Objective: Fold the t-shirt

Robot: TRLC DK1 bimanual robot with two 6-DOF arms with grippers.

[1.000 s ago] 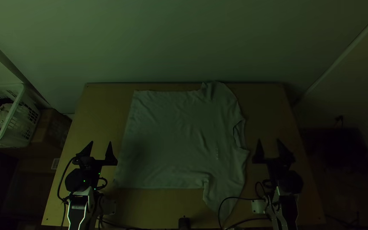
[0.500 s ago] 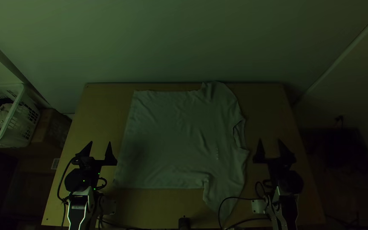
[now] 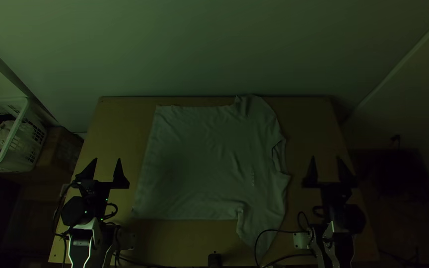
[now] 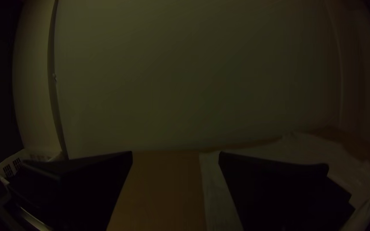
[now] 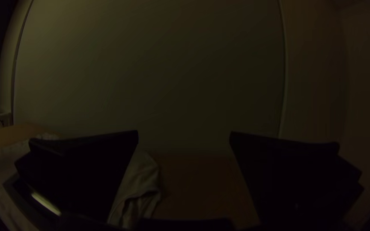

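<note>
T-shirt (image 3: 209,159) lying spread, between left tool (image 3: 107,160) and right tool (image 3: 325,158), seemingly apart from both, each released, fingers parted

**Matt cloth t-shirt (image 3: 199,159) on a smooth wooden table (image 3: 117,131)**

From where I stand, the cloth looks softly wrinkled. The left gripper (image 3: 107,159) and right gripper (image 3: 325,157) look matt black, the arm link (image 3: 80,252) glossier. The basket (image 3: 22,151) seems plastic; the wall (image 3: 214,49) is smooth and matt.

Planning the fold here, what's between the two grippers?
The t-shirt, spread on the table, lies between the left gripper and the right gripper, as the top view shows.
</note>
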